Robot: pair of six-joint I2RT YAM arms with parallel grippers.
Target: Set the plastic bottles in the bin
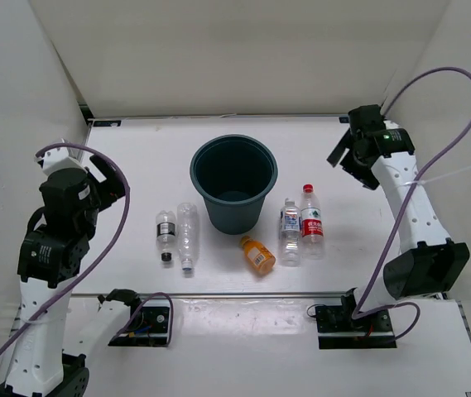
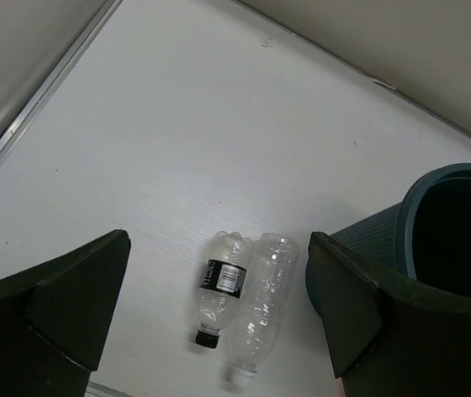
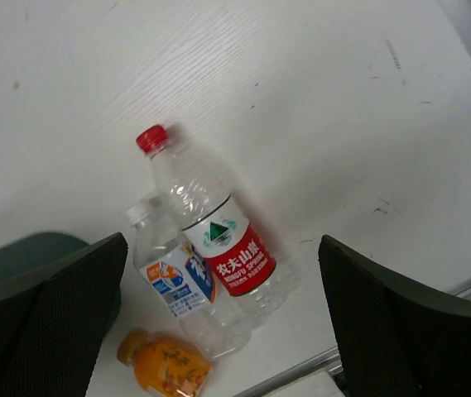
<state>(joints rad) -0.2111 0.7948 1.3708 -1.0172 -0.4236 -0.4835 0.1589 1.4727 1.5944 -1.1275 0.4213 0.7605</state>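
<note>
While nothing is gripped, all five plastic bottles lie flat on the table (image 1: 136,149), outside the bin.

Nearest the arm bases: orange bottle (image 1: 257,254), lying at an angle just in front of the bin's foot, just beside the base of the blue-label bottle (image 1: 290,231). Can't tell if they touch.

Left of the bin: black-cap bottle (image 1: 165,236) and plain bottle (image 1: 188,236) side by side, touching, caps toward the near edge.

Right of the bin: blue-label bottle and red-label bottle (image 1: 310,222) side by side against each other, caps pointing away from the bases.

Bin (image 1: 235,217) stands upright mid-table between the two pairs, mouth up.

Left gripper (image 2: 218,240) hangs above the table at the left, jaws spread wide, nothing between them; its wrist view looks down on the black-cap/plain pair with the bin to one side.

Right gripper (image 3: 223,240) is farthest back at the right, raised, jaws likewise wide apart and empty; its wrist view frames the red and blue bottles, with the orange one at the frame's bottom.
</note>
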